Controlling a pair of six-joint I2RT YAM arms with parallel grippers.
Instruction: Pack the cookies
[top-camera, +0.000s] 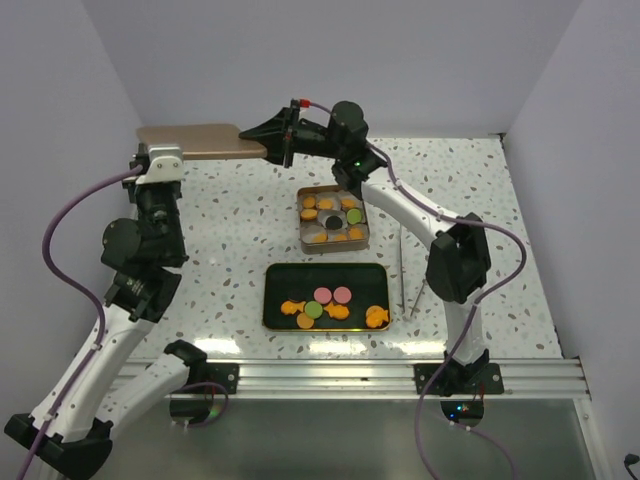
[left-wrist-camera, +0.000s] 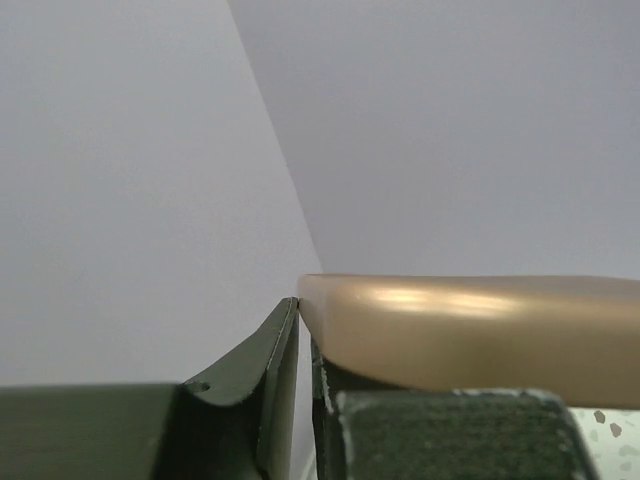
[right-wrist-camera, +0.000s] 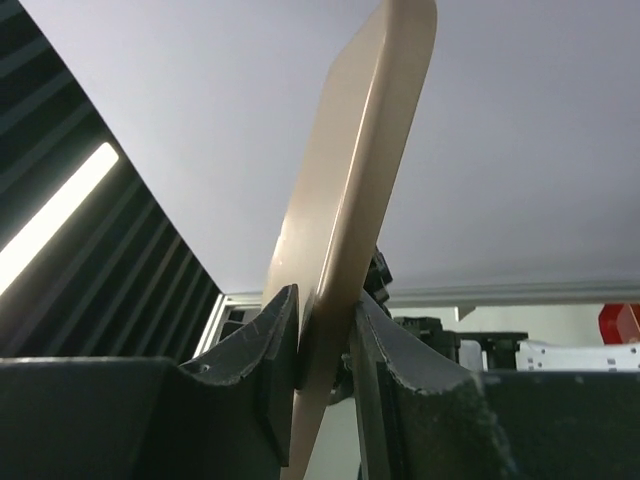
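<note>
The left gripper (left-wrist-camera: 305, 340), jaws nearly closed, meets the flat tan lid (top-camera: 195, 142) at its left edge, grip unclear; the right gripper (right-wrist-camera: 328, 320) clamps its right edge. The small flat orange, pink and green cookies (top-camera: 325, 305) lie on the black tray (top-camera: 290, 275) and in the square metal tin (top-camera: 303, 236). They are probably light and brittle, best pinched gently edgewise.

Speckled table (top-camera: 480, 200) -- toward me from my right fingers (top-camera: 268, 132), a square tin (top-camera: 335, 248); nearer still, a dark tray (top-camera: 290, 285) -- a thin metal tool (top-camera: 402, 270) alongside.

No text, label or number is legible anywhere
</note>
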